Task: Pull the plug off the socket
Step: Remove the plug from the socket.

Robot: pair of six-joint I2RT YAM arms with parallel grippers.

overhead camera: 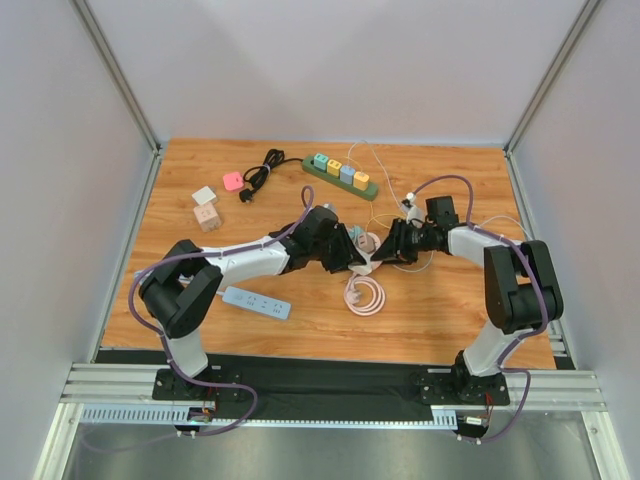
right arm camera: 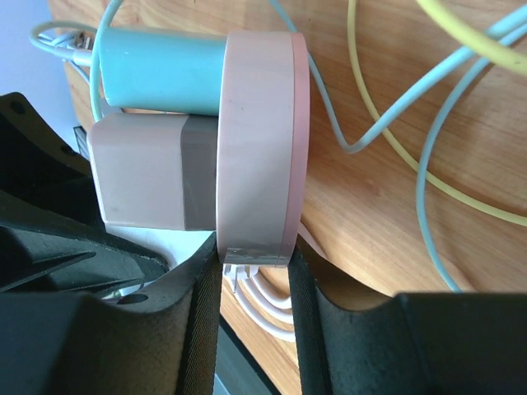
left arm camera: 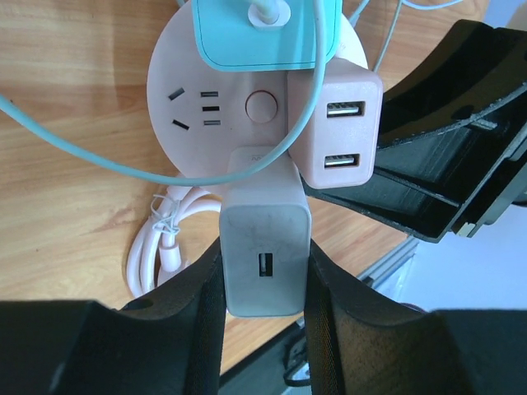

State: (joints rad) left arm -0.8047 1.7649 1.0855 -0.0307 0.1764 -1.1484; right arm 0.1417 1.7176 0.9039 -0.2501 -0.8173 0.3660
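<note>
Step in hand: grip established on both parts, pull not yet made.

- The white plug [left arm camera: 265, 263] is seated in the flat face of the round pink socket [left arm camera: 206, 107], on the side facing the left arm. No gap is visible at the joint.
- The white plug is pinched on its 2 flat sides by the left claw [left arm camera: 265, 276].
- The round pink socket is pinched edgewise across its thickness by the right claw [right arm camera: 255, 255], right next to the white plug. Both fingers are pressed to the disc.
- 2 further blocks are seated in the socket: a teal charger [left arm camera: 255, 33] and a pink USB adapter [left arm camera: 338, 123], the latter just beside the white plug.
- A coiled white cord [left arm camera: 160, 239] lies on the desk [left arm camera: 66, 206] next to the socket. Thin cables trail past it.
- Whether the socket rests on the desk cannot be told.

Next move, as judged: the left claw is to be drawn straight back along the plug's axis while the socket is held fixed by the right claw. Twisting should be avoided, and slip watched for on the plug's smooth faces.
</note>
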